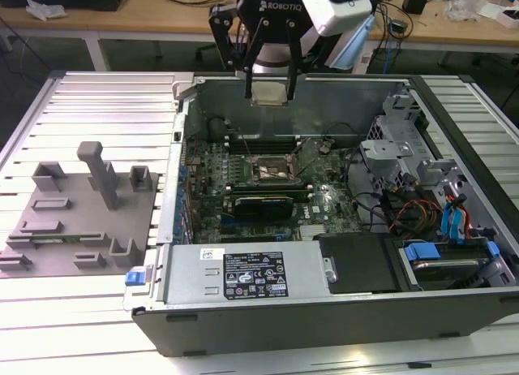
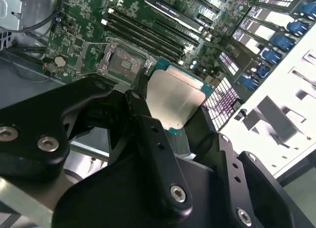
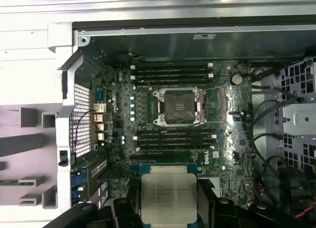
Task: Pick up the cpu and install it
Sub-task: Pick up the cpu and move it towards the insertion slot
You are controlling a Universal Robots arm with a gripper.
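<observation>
Cpu gripped flat between closed fingers, hovering above open case near rear wall. Socket unfilled, at 6 o'clock from cpu in exterior view, well apart.

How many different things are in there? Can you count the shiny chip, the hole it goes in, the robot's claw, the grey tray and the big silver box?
gripper: 1
cpu, held in the gripper: 1
socket, empty: 1
grey plate: 1
power supply: 1
Total: 5
</observation>
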